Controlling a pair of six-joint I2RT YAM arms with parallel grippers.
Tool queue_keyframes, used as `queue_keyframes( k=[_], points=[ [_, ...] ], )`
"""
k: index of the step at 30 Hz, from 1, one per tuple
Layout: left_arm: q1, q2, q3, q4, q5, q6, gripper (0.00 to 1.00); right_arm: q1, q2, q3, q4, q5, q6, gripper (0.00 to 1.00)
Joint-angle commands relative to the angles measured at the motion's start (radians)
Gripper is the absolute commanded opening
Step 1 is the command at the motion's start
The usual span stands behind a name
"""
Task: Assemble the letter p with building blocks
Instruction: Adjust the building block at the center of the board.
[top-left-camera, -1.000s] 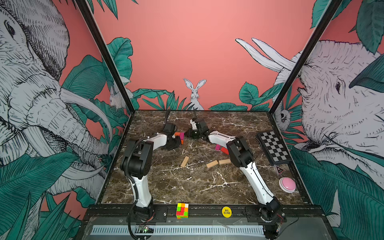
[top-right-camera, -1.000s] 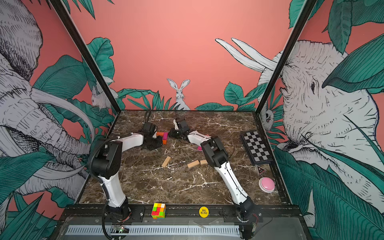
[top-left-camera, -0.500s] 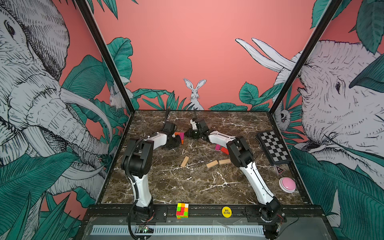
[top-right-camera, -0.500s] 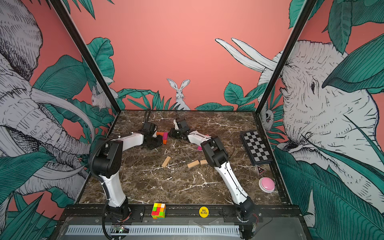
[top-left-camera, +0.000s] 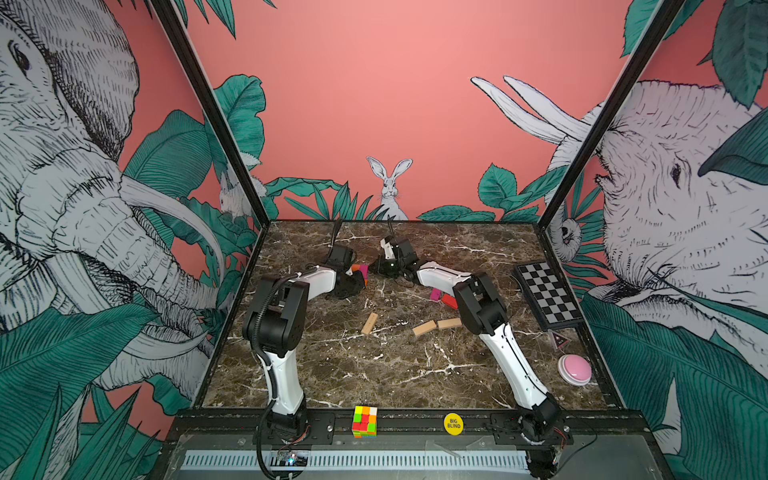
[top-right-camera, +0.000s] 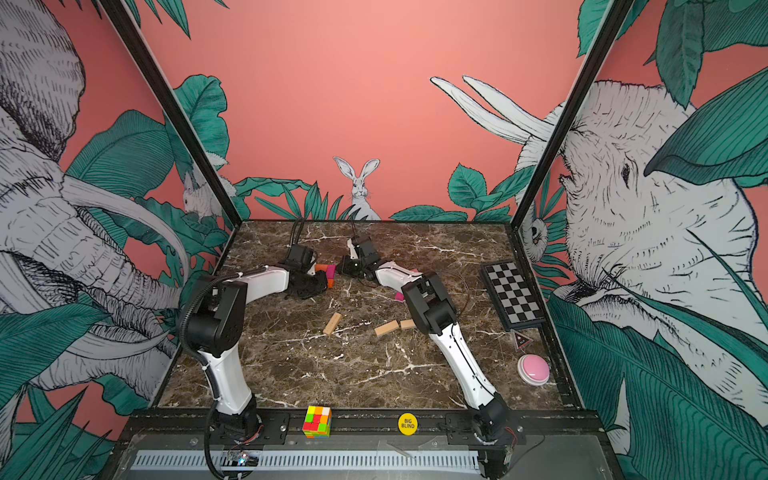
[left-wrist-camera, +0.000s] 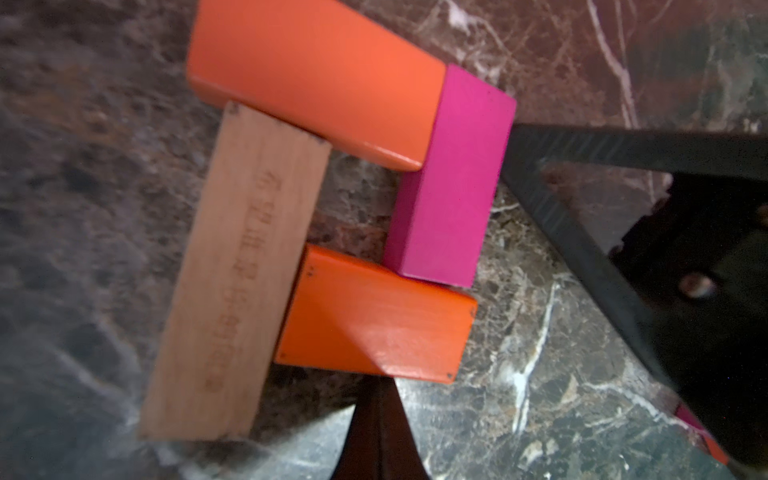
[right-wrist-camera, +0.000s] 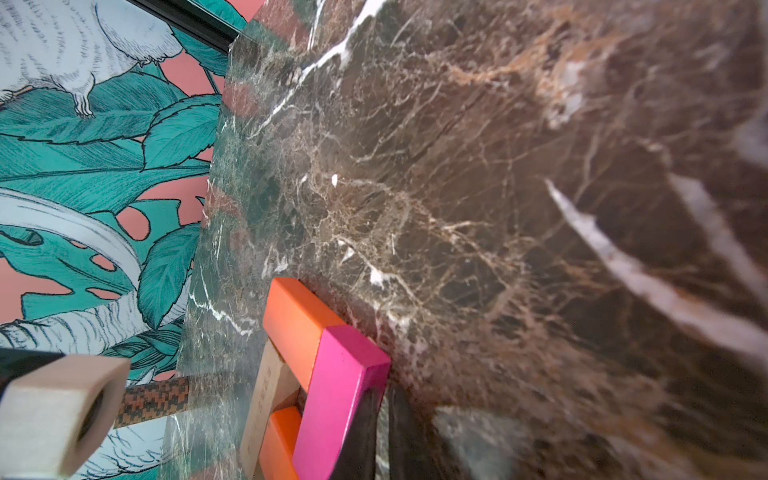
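Four building blocks (top-left-camera: 364, 272) form a closed loop at the far middle of the marble table (top-left-camera: 374, 374), between the tips of the two arms. In the left wrist view the lettered tan block (left-wrist-camera: 232, 274) makes the left side. The far orange block (left-wrist-camera: 316, 79) lies across its far end and runs right to the magenta block (left-wrist-camera: 449, 183), which makes the right side. The near orange block (left-wrist-camera: 374, 316) runs from the magenta block's near end back to the tan one's long side, and the tan one's near end sticks out past that joint. All four lie flat, each touching its neighbours.

The left gripper (left-wrist-camera: 376, 419) has its jaws pressed together, pinching nothing, with its tip against the near long edge of the near orange block. The right gripper (right-wrist-camera: 384, 436) is slightly open and empty, its tip laid against the magenta block's right face.

Nearer the middle of the table, in a top view, the lone tan block (top-left-camera: 369, 323) lies flat. To its right the middle tan block (top-left-camera: 424, 328) and the rightmost tan block (top-left-camera: 449, 323) lie end to end, the latter just beside the right arm's elbow. A pink block (top-left-camera: 435, 294) and a red block (top-left-camera: 449, 301) lie side by side, partly hidden behind that arm.

A puzzle cube (top-left-camera: 365, 421) and a yellow disc (top-left-camera: 453, 423) sit on the near rail. A checkerboard (top-left-camera: 547, 294) and a pink button (top-left-camera: 574, 368) lie along the right edge.
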Motion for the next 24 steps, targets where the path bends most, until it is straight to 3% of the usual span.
queue_keyframes(
  k=[1,15,22,24],
  points=[
    [-0.011,-0.006,-0.027,-0.041,-0.005,-0.02,0.0,-0.004,0.038,0.007,-0.003,-0.003,0.011,0.1],
    [-0.045,-0.042,-0.014,-0.06,0.023,-0.004,0.0,-0.01,-0.001,-0.044,0.011,-0.003,0.011,0.12],
    [-0.062,-0.224,0.028,-0.171,0.039,0.058,0.0,-0.031,-0.061,-0.06,-0.013,-0.006,-0.003,0.22],
    [-0.062,-0.282,0.026,-0.226,0.036,0.085,0.07,-0.035,-0.079,-0.061,-0.017,-0.016,-0.003,0.23]
  ],
)
